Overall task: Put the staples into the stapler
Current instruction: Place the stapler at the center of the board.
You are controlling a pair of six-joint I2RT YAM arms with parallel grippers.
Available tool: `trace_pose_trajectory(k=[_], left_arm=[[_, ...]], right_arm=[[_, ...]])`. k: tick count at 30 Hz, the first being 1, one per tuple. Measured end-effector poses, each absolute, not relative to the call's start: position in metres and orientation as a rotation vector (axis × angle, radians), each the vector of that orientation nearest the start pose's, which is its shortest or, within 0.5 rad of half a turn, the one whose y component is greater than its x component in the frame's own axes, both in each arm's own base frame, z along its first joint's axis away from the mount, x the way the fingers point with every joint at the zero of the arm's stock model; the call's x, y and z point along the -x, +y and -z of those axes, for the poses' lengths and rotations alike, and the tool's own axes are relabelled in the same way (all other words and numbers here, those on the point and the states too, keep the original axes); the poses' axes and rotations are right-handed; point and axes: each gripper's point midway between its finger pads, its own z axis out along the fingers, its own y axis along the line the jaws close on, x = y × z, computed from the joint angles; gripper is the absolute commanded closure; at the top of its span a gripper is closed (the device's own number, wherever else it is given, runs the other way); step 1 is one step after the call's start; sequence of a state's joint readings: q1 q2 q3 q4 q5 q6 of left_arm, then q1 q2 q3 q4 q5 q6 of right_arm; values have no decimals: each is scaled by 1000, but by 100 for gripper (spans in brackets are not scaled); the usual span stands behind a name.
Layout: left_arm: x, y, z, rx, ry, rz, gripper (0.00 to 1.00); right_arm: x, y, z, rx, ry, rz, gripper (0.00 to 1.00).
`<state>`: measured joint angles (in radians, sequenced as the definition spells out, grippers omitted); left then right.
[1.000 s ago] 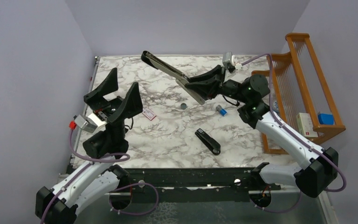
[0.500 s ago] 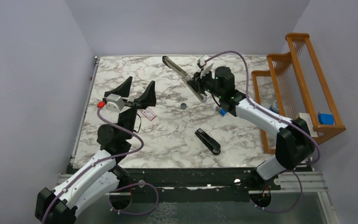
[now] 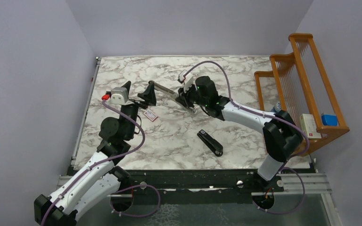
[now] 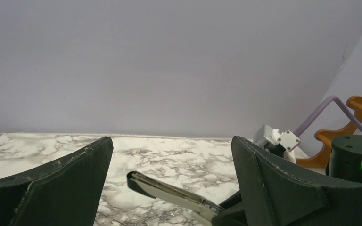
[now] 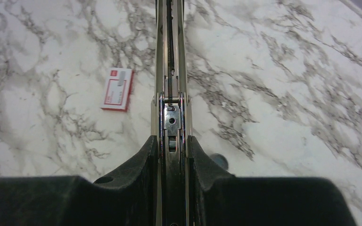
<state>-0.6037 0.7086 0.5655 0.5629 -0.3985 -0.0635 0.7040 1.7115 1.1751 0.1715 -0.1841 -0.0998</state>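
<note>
Stapler (image 5: 171,84) rear unseen inside right hand (image 5: 173,142)

Marble table (image 3: 169,136). Wooden rack (image 3: 301,36) at the right edge holds a blue block (image 3: 329,119) and a white box (image 3: 309,126), possibly red-labelled. Lilac walls (image 3: 188,23).

Left pincer (image 3: 138,92) spread wide; right pincer (image 3: 181,95) clamped.

Centre frame, a stapler (image 3: 162,89) sits clamped in the right gripper (image 3: 185,95), its tip just beside the left gripper (image 3: 138,92) at its left. On the table (image 3: 245,70) below lies a small box (image 3: 150,115), with a second stapler (image 3: 210,142) at lower right and a rack (image 3: 300,36) at far right.
</note>
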Motion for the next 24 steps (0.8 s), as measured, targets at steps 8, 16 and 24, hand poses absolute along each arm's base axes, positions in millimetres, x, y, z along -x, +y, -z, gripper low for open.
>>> trace_pose_trajectory(k=[8,16,24], left_arm=[[-291,-120,-361,29,1234,340,1],[-297,-125,-348,22,1281,339,1],[-301,-128,-344,15,1302,337,1]], right_arm=[[-304,421,-153,1073,1718,-690,99],[-260,452,-96,1184,1795,-701,99],[-260,457,-68,1183,1820,-627,98]])
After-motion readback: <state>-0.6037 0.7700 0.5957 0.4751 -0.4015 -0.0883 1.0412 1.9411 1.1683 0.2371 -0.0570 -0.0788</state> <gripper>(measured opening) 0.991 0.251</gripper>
